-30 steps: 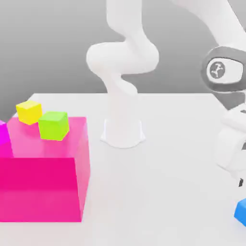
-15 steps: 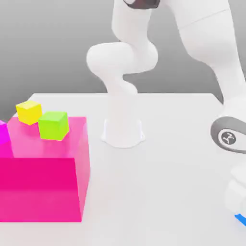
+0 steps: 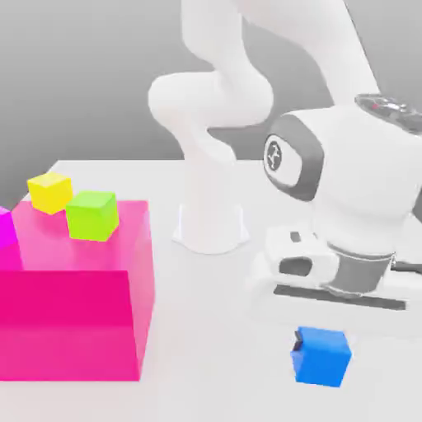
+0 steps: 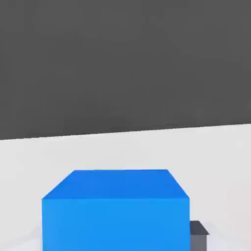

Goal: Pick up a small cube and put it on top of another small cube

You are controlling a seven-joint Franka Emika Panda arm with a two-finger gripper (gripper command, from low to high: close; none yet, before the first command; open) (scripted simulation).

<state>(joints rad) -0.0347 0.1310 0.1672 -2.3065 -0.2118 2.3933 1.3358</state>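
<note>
The plain bright blue cube (image 3: 321, 356) sat directly under the white arm's gripper (image 3: 317, 342), apparently clamped between its fingers, with the lime-green cube (image 3: 91, 215) far toward the exterior view's left.

No readable text, labels, brands or numbers anywhere.

small cube (image 3: 321, 356) bright blue | cube (image 3: 91, 215) lime green | cube (image 3: 49, 192) yellow | block (image 3: 74, 305) pink | counter (image 3: 214, 330) white | arm (image 3: 346, 181) white, grey

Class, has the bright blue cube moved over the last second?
Yes. The bright blue cube has shifted toward the exterior view's left, nearer the fixed pink block.
</note>
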